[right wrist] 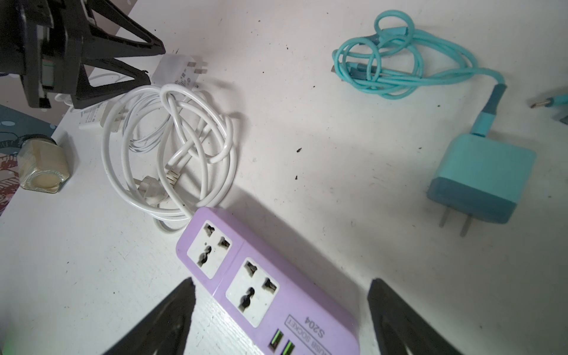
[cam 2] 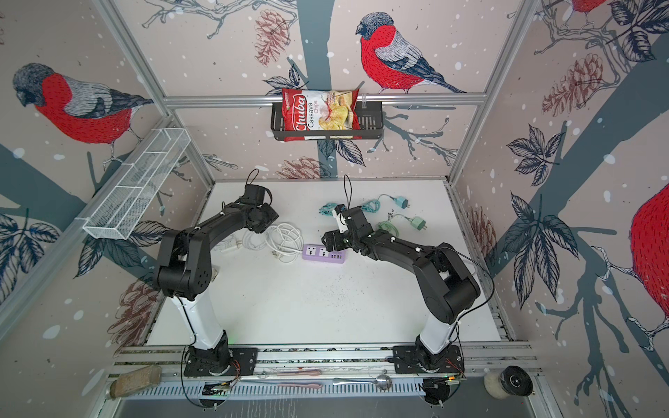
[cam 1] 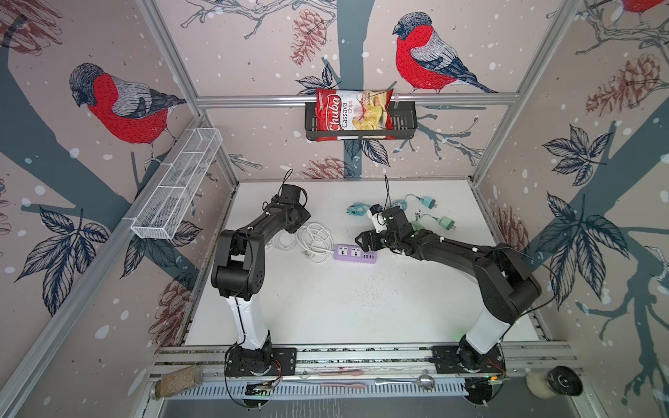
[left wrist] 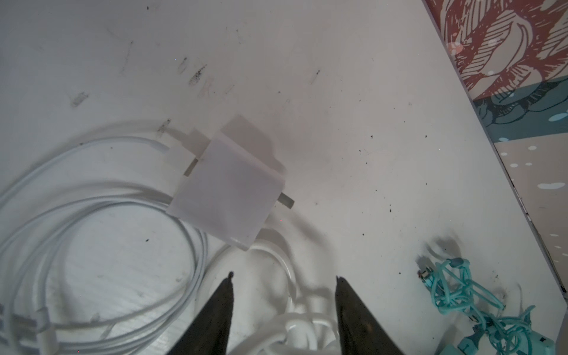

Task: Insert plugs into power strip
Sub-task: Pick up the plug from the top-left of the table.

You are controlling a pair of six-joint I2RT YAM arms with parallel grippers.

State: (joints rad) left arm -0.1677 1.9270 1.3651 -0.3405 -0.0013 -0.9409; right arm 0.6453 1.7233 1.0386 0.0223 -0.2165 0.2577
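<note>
Far left, a white wire basket (cam 1: 177,184) hangs on the side wall. The left gripper (left wrist: 284,278) points down near the back-left of the white table (cam 1: 325,307), fingers apart with nothing clamped; only loops of cable lie under the gap. One white plug (left wrist: 227,190) lies just ahead of its fingertips, blurred in the left wrist view, and whether it touches them can't be told. The second white plug (right wrist: 92,115) lies flat close by, partly hidden behind the same gripper in the right wrist view. Next comes the long white cord (cam 1: 315,240), a loose coil running into the left end of the power strip (cam 1: 354,253). The strip is purple, lies flat mid-table, and both its sockets are empty, so no plug is in. On the back wall above it a chips bag (cam 1: 353,110) sits in a black rack (cam 1: 405,123). The right gripper (right wrist: 282,282) is over the right end of the strip, fingers spread wide to either side of it, not clamped, with a clear gap on one side. Beyond the strip a teal plug (right wrist: 479,178) lies flat with its prongs out and its teal cable (right wrist: 393,58) coiled behind it, well apart from the strip. Farther right, near the back, the second teal plug (cam 1: 429,201) is on the table. The mint green plug (cam 1: 448,222) lies just in front of that one, both untouched.
</note>
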